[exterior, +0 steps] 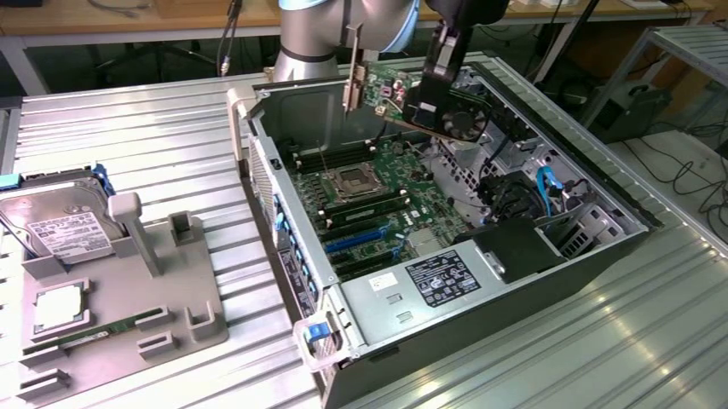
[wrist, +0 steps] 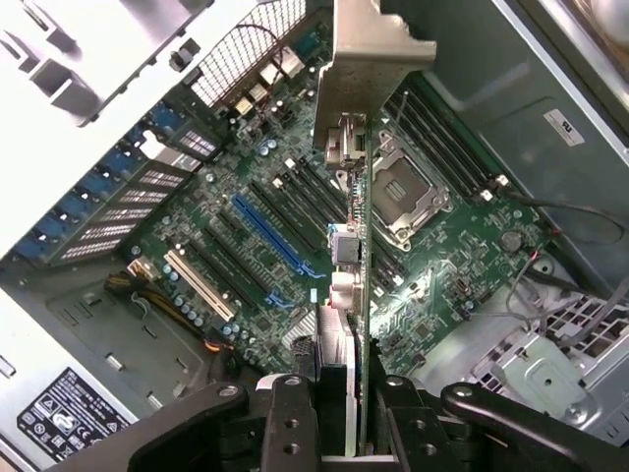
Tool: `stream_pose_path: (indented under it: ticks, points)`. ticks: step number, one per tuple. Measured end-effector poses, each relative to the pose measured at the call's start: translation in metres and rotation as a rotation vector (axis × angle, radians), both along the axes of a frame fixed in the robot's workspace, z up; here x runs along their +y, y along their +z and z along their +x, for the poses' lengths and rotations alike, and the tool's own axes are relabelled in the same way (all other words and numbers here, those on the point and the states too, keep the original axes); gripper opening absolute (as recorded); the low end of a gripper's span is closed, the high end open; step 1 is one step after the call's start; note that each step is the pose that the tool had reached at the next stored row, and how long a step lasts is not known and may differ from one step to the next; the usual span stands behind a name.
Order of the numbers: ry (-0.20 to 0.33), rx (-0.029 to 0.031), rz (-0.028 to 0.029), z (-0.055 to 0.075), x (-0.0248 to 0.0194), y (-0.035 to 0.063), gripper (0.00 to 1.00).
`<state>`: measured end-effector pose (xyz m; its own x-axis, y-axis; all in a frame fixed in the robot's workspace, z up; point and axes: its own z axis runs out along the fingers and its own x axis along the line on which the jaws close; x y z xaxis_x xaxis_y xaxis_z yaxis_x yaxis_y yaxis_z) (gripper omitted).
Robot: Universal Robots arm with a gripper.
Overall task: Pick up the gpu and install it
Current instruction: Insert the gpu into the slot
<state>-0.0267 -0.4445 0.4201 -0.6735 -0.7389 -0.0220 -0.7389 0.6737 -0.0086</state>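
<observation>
Out at nine o'clock in the exterior view, the hard drive (exterior: 57,226) sits in its grey holder (exterior: 170,281) on the tabletop (exterior: 136,128). Centre, the computer case (exterior: 268,183) lies open, motherboard (exterior: 376,196) bared. Up at twelve o'clock, the hand (exterior: 424,106) is clamped on the gpu (exterior: 393,89), clear above the case, silver bracket (exterior: 354,81) leading toward nine o'clock.

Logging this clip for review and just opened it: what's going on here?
The arm's gripper is shut on the gpu, holding it in the air above the open computer case. The card hangs over the motherboard, not yet seated. A hard drive sits in a holder on the exterior view's left.
</observation>
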Motion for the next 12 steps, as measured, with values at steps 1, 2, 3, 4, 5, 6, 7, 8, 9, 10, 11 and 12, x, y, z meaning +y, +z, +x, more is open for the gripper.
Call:
stream_pose_path:
  ticks: [1, 2, 3, 4, 5, 6, 7, 8, 9, 10, 11, 12]
  points:
    - [0.008, 0.0001, -0.0002, 0.0000, 0.0000, 0.0000, 0.28]
    - [0.016, 0.0001, -0.0004, 0.0000, 0.0000, 0.0000, 0.28]
    - [0.022, 0.0001, -0.0005, 0.0000, 0.0000, -0.0002, 0.28]
    - [0.025, 0.0001, -0.0005, 0.0000, 0.0000, -0.0003, 0.28]
    - [0.029, 0.0002, -0.0011, 0.0000, 0.0000, -0.0005, 0.28]
    - [0.035, 0.0001, -0.0026, 0.0000, 0.0000, -0.0007, 0.28]
    - [0.043, 0.0001, -0.0051, 0.0001, 0.0000, -0.0007, 0.28]
    - [0.056, 0.0002, -0.0065, 0.0001, -0.0001, -0.0007, 0.28]
    - [0.071, 0.0001, -0.0072, 0.0000, 0.0000, -0.0007, 0.28]
    - [0.085, 0.0000, -0.0075, 0.0000, 0.0000, -0.0008, 0.28]
    - [0.102, 0.0000, -0.0076, 0.0000, 0.0000, -0.0009, 0.28]
    - [0.118, 0.0000, -0.0077, 0.0000, 0.0000, -0.0010, 0.28]
